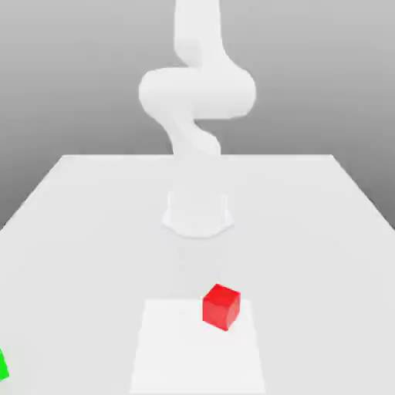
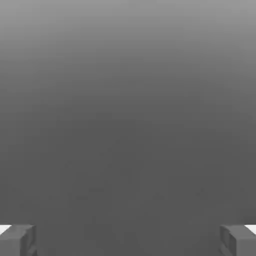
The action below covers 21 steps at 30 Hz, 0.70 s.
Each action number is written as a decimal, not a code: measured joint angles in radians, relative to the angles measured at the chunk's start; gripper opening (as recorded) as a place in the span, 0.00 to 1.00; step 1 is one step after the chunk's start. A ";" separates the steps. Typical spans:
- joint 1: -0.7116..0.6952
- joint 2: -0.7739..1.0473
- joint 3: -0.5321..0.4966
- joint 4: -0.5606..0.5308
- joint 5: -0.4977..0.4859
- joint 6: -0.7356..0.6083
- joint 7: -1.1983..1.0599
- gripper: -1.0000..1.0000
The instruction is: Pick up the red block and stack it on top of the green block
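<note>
On the white table in the exterior view, the small bright red matte cube, the red block, sits near the front edge on a paler square patch, well apart from the white robot arm rising behind it. The small bright green block peeks in as a sliver at that view's left edge. In the hand view, the tool has its grey fingertips spread wide, nothing between them.
</note>
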 joint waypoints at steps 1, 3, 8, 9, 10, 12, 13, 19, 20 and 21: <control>-0.007 0.034 0.014 -0.029 0.003 0.024 0.029 0.50; -0.021 0.100 0.040 -0.084 0.009 0.071 0.088 0.50; -0.050 0.262 0.102 -0.222 0.021 0.188 0.234 0.50; -0.056 0.296 0.114 -0.250 0.023 0.212 0.264 0.50; -0.061 0.330 0.127 -0.278 0.026 0.235 0.294 0.50; -0.070 0.400 0.149 -0.336 0.030 0.285 0.358 0.50; -0.074 0.437 0.160 -0.365 0.032 0.311 0.391 0.50; -0.092 0.711 0.199 -0.505 0.001 0.508 0.593 0.50; -0.090 0.751 0.190 -0.504 -0.029 0.541 0.620 0.50; -0.079 0.789 0.171 -0.501 -0.060 0.572 0.644 0.50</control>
